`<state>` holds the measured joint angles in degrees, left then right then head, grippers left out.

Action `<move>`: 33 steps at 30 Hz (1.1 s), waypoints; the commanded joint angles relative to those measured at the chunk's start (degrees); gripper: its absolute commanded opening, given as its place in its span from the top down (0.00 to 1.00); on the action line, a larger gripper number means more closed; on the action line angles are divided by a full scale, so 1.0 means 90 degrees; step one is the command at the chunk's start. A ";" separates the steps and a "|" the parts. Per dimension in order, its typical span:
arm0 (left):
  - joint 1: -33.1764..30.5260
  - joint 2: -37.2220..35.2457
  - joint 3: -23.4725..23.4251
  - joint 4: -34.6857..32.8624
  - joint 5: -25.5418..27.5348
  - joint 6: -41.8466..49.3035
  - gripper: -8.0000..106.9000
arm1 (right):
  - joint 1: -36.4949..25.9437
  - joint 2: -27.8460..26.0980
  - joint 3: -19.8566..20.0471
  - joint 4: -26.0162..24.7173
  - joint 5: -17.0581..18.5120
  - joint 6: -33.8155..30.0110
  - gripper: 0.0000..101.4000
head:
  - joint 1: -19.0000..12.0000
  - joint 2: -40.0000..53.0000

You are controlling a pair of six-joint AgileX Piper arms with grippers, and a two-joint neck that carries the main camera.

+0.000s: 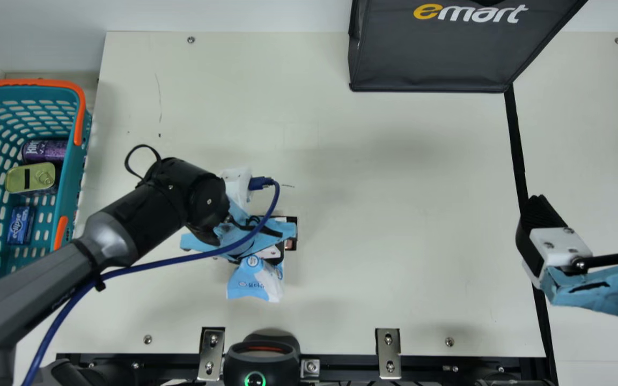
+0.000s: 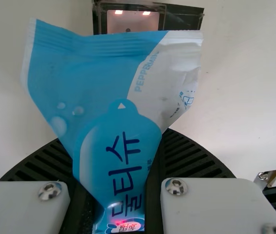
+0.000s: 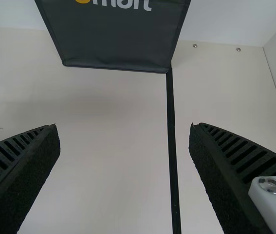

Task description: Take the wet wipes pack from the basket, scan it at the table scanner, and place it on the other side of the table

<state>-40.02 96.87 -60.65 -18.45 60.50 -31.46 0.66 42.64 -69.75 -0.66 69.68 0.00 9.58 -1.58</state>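
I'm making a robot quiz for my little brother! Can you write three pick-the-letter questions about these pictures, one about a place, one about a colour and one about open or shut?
1. Where is the wipes pack?
A) inside the black bag
B) in the left gripper
C) on the floor

2. What colour are the sides of the basket?
A) yellow
B) red
C) blue-green

3. How is the right gripper?
A) open and empty
B) shut tight
C) squeezing a can

Answers:
1: B, because the pack is pinched between that gripper's two fingers.
2: C, because its walls, full of holes, are blue-green.
3: A, because its two fingers stand wide apart with nothing between them.
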 commanded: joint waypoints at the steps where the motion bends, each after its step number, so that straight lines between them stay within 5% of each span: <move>1: -0.0012 0.0002 -0.0010 0.0036 0.0008 -0.0018 1.00 | 0.0000 0.0000 0.0000 0.0000 0.0000 0.0000 0.06 | -0.0184 0.0000; 16: -0.0145 0.0013 -0.0041 0.0411 -0.0321 -0.0189 1.00 | 0.0000 0.0000 0.0000 0.0000 0.0000 0.0000 0.06 | -0.0184 0.0000; 33: -0.0235 -0.0054 0.0087 0.1197 -0.1531 -0.0606 1.00 | 0.0000 0.0000 0.0000 0.0000 0.0007 0.0000 0.06 | -0.0184 0.0000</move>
<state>-42.03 96.46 -59.97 -8.13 47.51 -36.70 0.66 42.64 -69.75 -0.66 69.75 0.00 9.67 -1.58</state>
